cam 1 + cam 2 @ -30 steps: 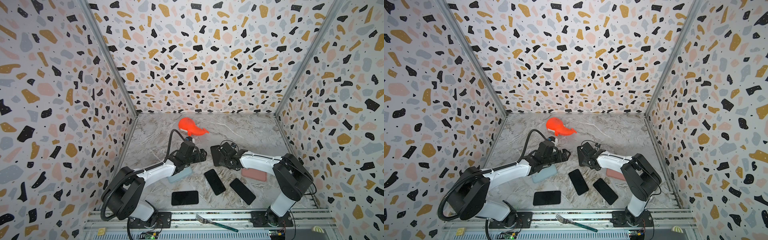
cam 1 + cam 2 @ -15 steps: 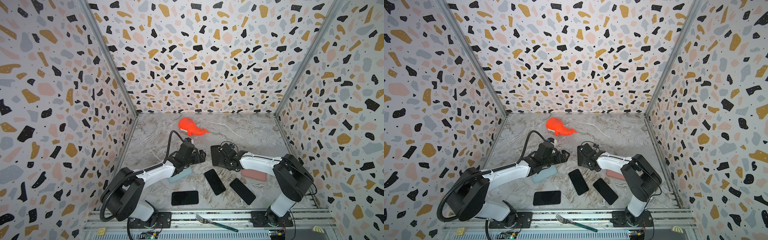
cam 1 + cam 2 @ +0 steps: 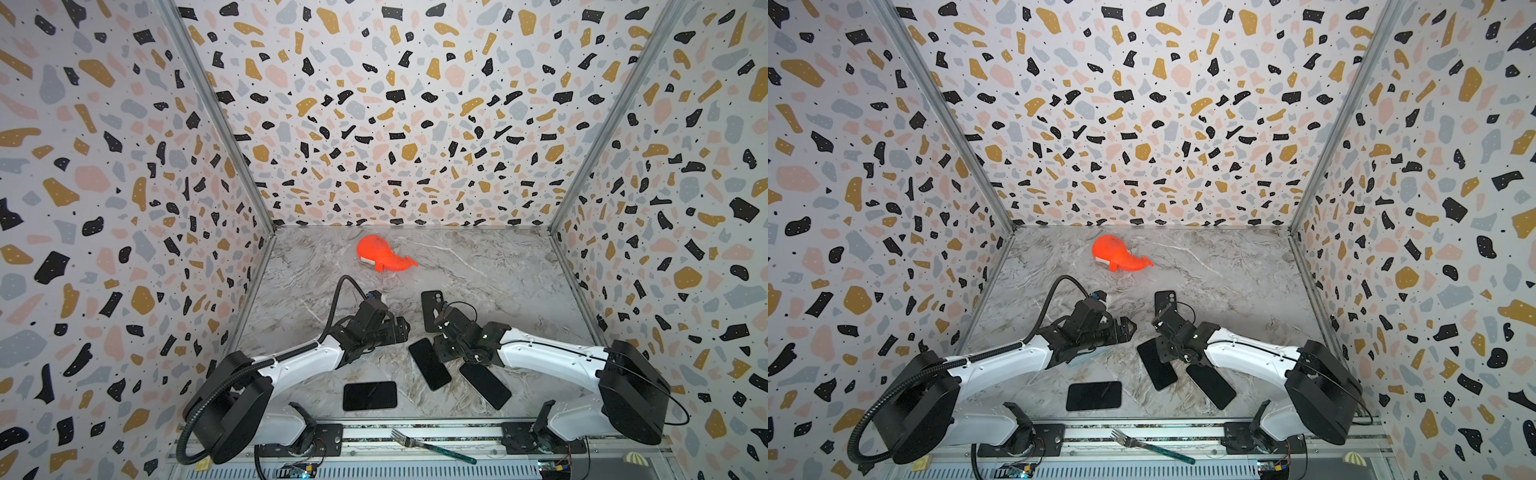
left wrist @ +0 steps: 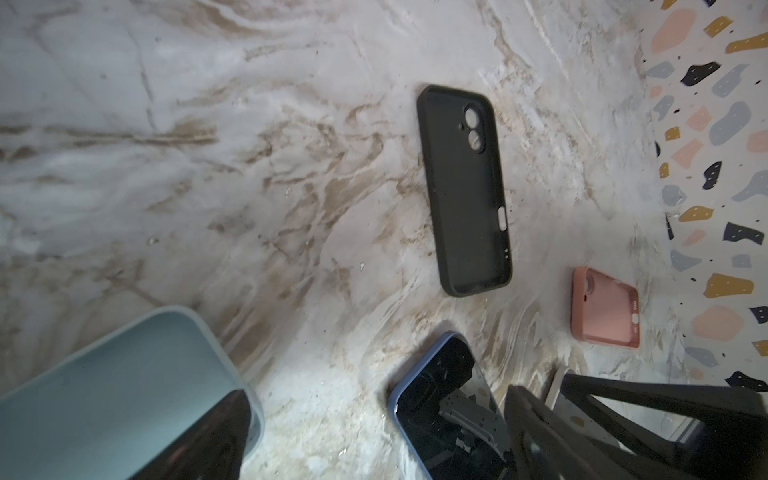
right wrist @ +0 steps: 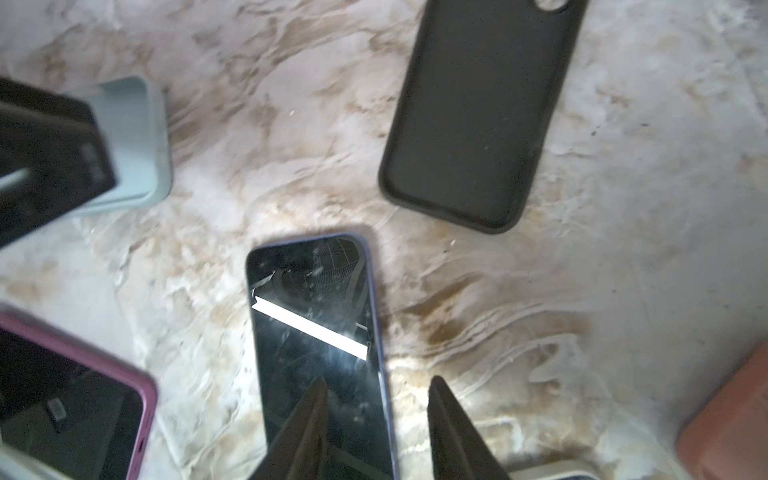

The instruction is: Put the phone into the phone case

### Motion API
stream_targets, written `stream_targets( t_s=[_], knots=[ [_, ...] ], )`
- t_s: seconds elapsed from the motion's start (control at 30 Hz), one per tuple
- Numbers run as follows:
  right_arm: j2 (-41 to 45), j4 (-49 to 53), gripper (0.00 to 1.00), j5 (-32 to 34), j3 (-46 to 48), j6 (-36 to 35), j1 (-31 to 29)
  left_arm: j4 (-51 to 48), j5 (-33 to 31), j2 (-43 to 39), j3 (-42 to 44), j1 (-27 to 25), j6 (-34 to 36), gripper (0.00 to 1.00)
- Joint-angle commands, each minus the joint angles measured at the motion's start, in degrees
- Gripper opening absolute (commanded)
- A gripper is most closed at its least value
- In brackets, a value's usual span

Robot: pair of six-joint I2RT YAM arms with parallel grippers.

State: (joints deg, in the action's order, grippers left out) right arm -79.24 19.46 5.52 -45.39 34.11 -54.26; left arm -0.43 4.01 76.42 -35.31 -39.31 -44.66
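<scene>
Three phones [image 3: 429, 363], three cases [image 4: 463, 191], one fork [image 3: 432, 446].

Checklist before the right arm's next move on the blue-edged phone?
1. Black phone case empty, open side up: ok.
2. Blue-edged phone flat, screen up, uncovered: ok.
3. Right end effector open: ok.
4. Its fingers straddle the phone: not ok, one hangs over the screen.
5. Left end effector open, clear of the case: ok.
6. Phone matches this case: cannot tell.
</scene>
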Motion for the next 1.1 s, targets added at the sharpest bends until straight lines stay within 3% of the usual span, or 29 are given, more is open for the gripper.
stream_targets(
  t_s=[0.0,0.33,0.87,1.07],
  knots=[
    [2.6,2.4,0.5,-0.5,1.5,-2.4,-2.6,-1.0,1.5,-1.8,0.3,-0.2,-0.3,0.96],
    [2.0,4.5,0.73,1.5,2.8,-1.3,-9.3,-2.9,6.5,-3.2,0.5,-0.2,1.5,0.96],
    [-3.4,4.2,0.82,1.5,2.9,-0.7,-12.1,-5.1,6.5,-2.2,-0.2,-0.2,2.7,0.98],
    [-5.6,3.9,0.91,1.9,2.8,-0.4,-12.2,-4.9,6.6,-1.9,-0.2,-0.2,2.8,0.99]
  ],
)
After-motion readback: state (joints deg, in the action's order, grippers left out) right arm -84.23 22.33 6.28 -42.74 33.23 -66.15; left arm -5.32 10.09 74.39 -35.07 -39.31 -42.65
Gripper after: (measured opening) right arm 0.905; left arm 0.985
